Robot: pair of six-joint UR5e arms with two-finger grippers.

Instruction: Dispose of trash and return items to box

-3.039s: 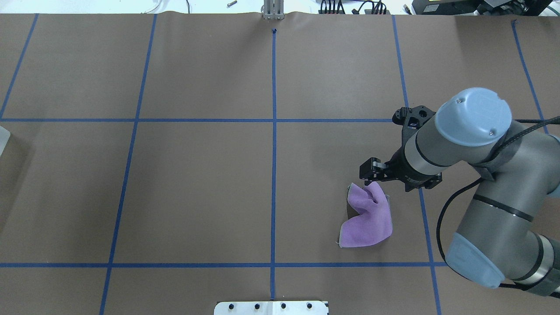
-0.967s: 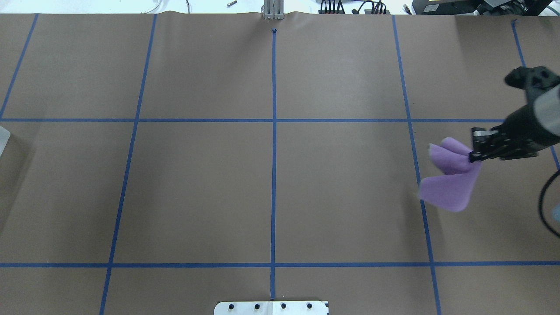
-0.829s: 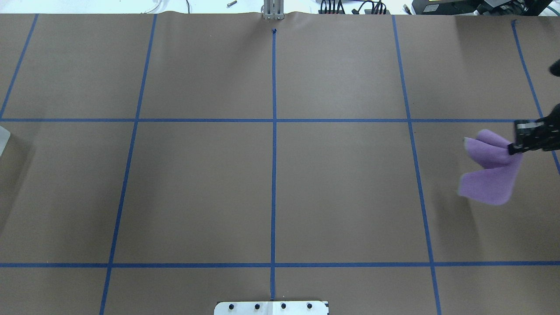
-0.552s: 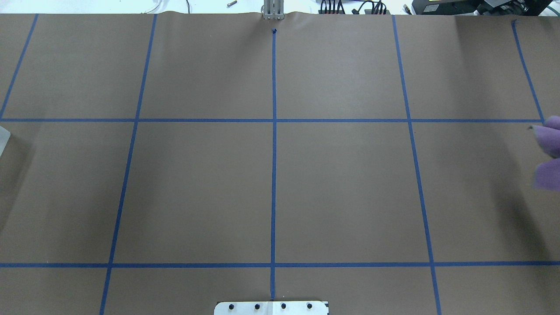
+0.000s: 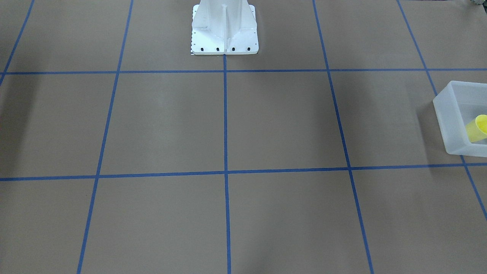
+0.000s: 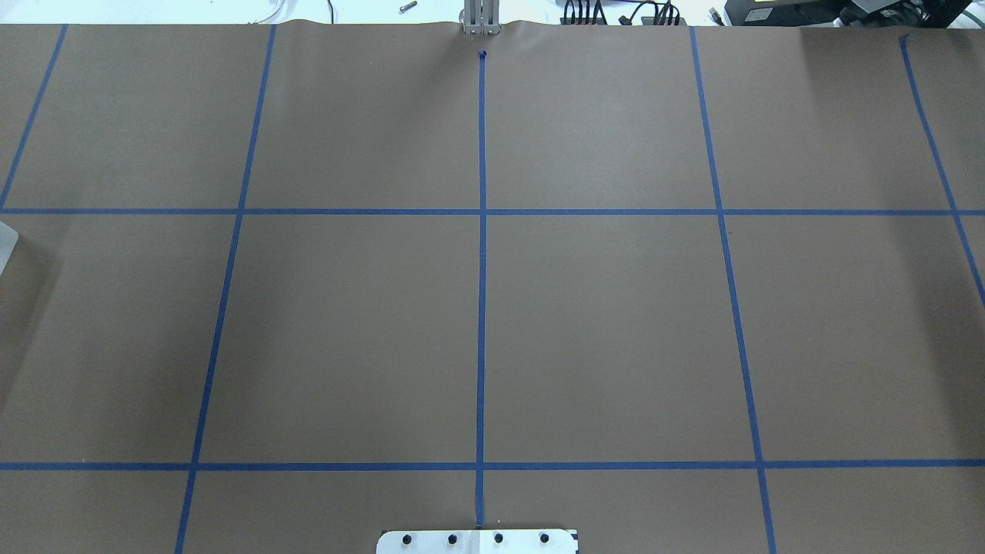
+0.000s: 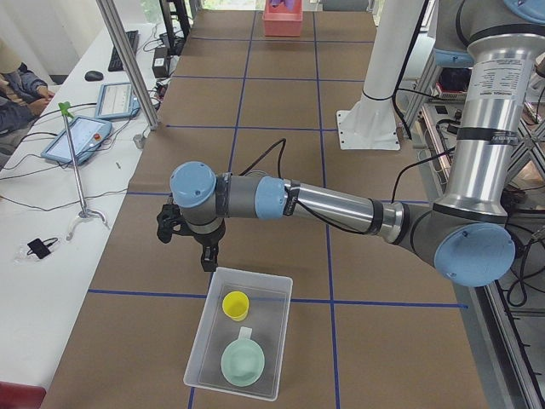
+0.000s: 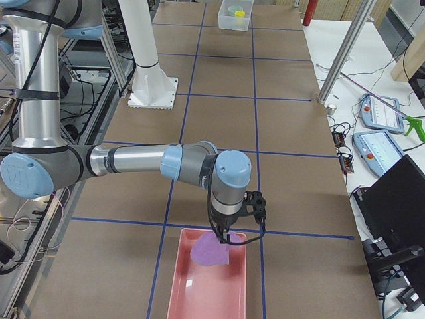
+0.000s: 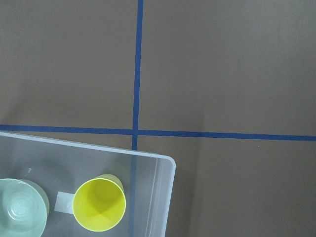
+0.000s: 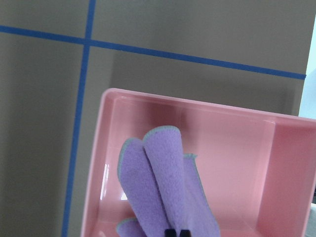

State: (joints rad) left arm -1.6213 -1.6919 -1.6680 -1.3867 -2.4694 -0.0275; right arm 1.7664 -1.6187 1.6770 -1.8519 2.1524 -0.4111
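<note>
The translucent box [image 7: 203, 345] stands at the table's left end. The yellow cup [image 7: 235, 304] and the mint-green bowl [image 7: 242, 362] sit inside it. Both also show in the left wrist view: the cup [image 9: 98, 205], the bowl [image 9: 19, 207] and the box's corner [image 9: 165, 182]. My left gripper [image 7: 207, 261] hangs just beyond the box's far rim; I cannot tell if it is open or shut. My right gripper [image 10: 177, 232] is shut on a purple cloth [image 10: 158, 187] and holds it over a pink tray [image 10: 237, 143] at the table's right end.
The robot's white base [image 5: 224, 30] stands at the table's near middle edge. Blue tape lines grid the brown table. A metal post [image 8: 342, 53] and tablets [image 8: 380, 109] stand along the far side. The box [image 5: 447, 114] sits at the front-facing view's right edge.
My right gripper lifted the purple cloth off the table and carried it to the right, out of the overhead view.
</note>
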